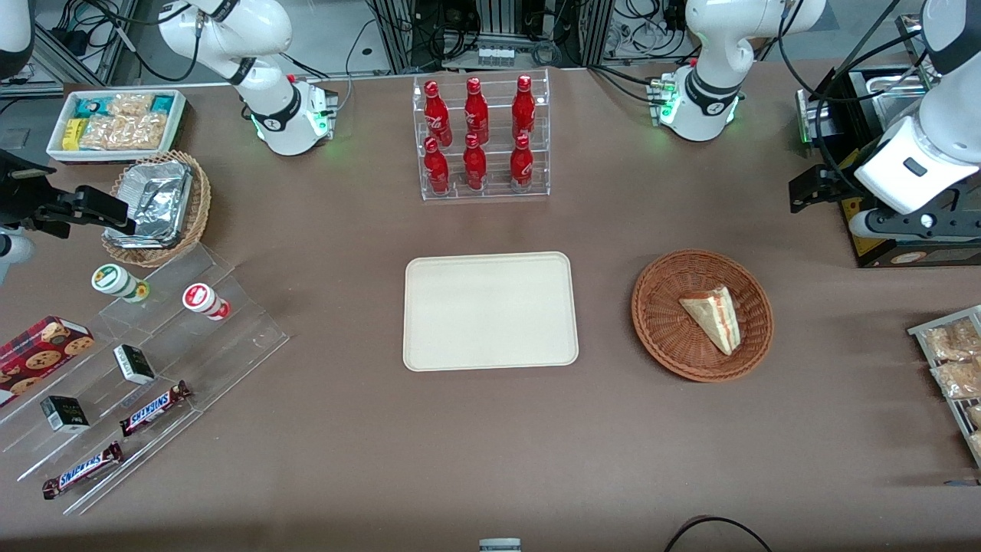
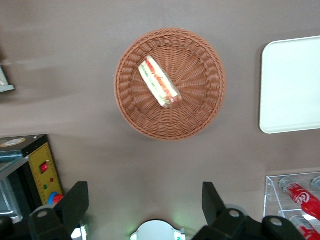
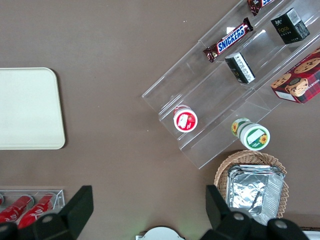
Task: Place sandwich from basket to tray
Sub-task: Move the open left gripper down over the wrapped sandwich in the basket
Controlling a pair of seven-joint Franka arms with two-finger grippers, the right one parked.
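The sandwich (image 1: 714,316) lies in the round reddish-brown basket (image 1: 651,322), resting on its side with the striped red, orange and pale filling facing up, as the left wrist view shows (image 2: 160,82). It sits slightly off the basket's (image 2: 200,115) centre and nothing is touching it.

The basket stands on the brown table (image 1: 345,429) beside the cream tray (image 1: 490,310), with a strip of bare table between them. The tray is flat on the table with nothing on it, and the basket is on the side of it nearer the working arm's end.

The left arm's gripper (image 1: 805,192) hangs in the air toward the working arm's end of the table, farther from the front camera than the basket and well apart from it. Seen from the wrist, the gripper (image 2: 145,200) has its two dark fingers (image 2: 75,200) spread wide with nothing between them, and it looks down on the basket and a corner of the tray (image 2: 290,85).

Farther from the front camera than the tray stands a clear rack of red bottles (image 1: 481,138). Toward the parked arm's end are a white bin of snack packets (image 1: 115,123), a lighter basket of foil containers (image 1: 157,207), and a clear stepped stand (image 1: 176,337) with chocolate bars (image 1: 153,409), small dark boxes (image 1: 134,363) and two little tubs (image 1: 205,300) on it.
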